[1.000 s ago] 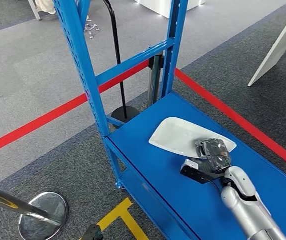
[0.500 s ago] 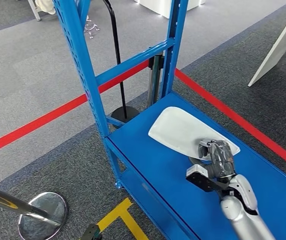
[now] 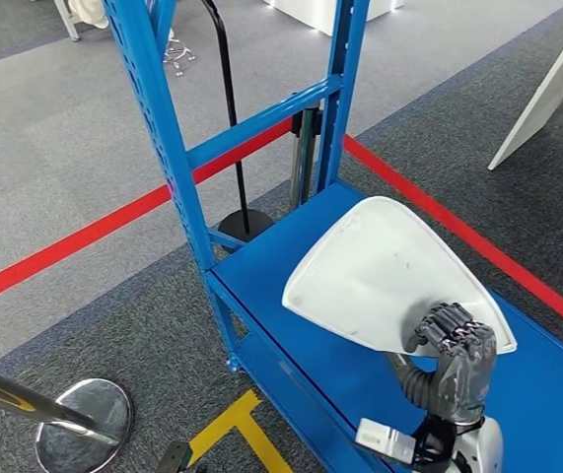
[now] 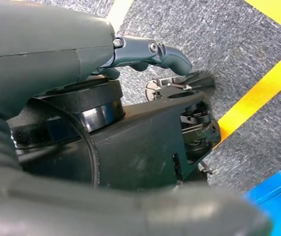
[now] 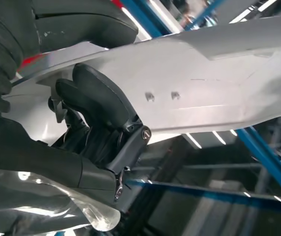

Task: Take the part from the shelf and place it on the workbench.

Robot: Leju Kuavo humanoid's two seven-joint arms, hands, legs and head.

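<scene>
The dark fingers (image 5: 94, 98) of the right hand (image 3: 453, 360) curl against one face of the white part (image 3: 383, 271), with the thick thumb on the opposite face, so the panel is pinched at its near corner. The part is a flat, roughly triangular shell, held clear above the blue shelf (image 3: 278, 276) and tilted, its broad face turned toward the head camera. Its long axis runs from the held corner away to the left, toward the blue upright (image 3: 155, 118). No writing or label can be read on it; two small raised tabs show on its face in the right wrist view. The left hand (image 4: 146, 51) hangs over grey carpet with a finger extended, holding nothing.
</scene>
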